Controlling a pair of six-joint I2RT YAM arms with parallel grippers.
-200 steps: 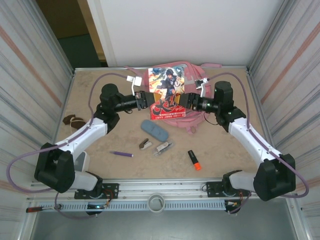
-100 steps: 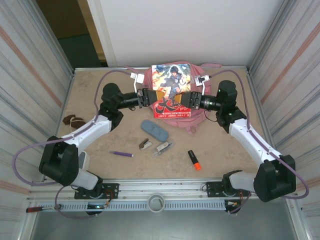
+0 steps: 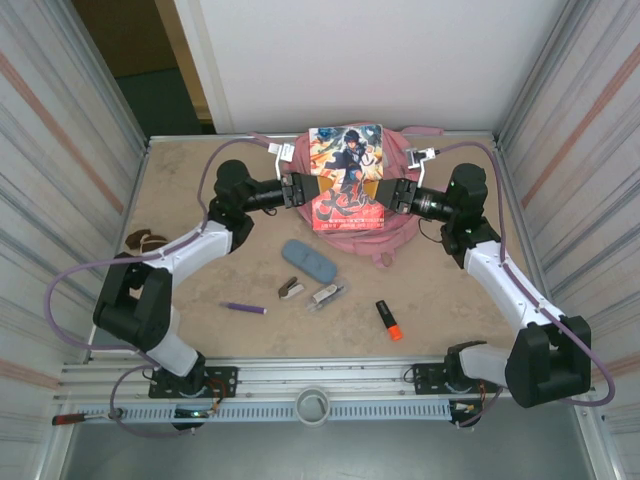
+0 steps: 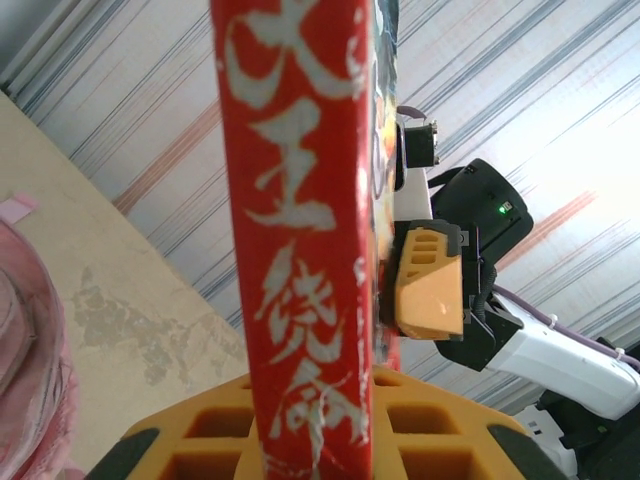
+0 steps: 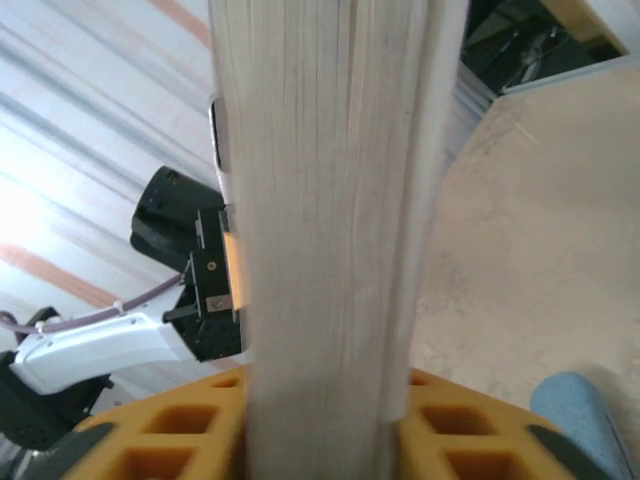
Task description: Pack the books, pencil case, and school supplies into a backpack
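- An orange-and-black highlighter [image 3: 388, 320] lies nearest the arm bases, right of centre on the desk [image 3: 180, 180].
- A thin purple pen [image 3: 243, 308] lies to the left of it, well apart.
- Between them and a little further back sit a small clear clip-like piece [image 3: 327, 294] and a white-and-brown stapler-like piece [image 3: 291, 290], just beside each other.
- The blue-grey pencil case [image 3: 308, 261] lies slantwise just beyond those two, near the middle of the desk.
- A brown-and-white lump with a cord [image 3: 145, 240] rests by the left wall.
- Further back, the red-and-white book [image 3: 347, 178] is held up off the desk, above the backpack, with its cover slanting up towards the arm bases.
- The left tool [image 3: 305, 188] is clamped on the book's left edge; its wrist view shows the red spine wedged between its orange fingers [image 4: 200, 440].
- The right tool [image 3: 393, 195] is around the opposite edge, where the white page block sits loose between its fingers [image 5: 180, 430]. One orange pad [image 4: 430, 285] is in front of the cover.
- The pink backpack [image 3: 385, 238] lies at the far edge of the desk, under the book.
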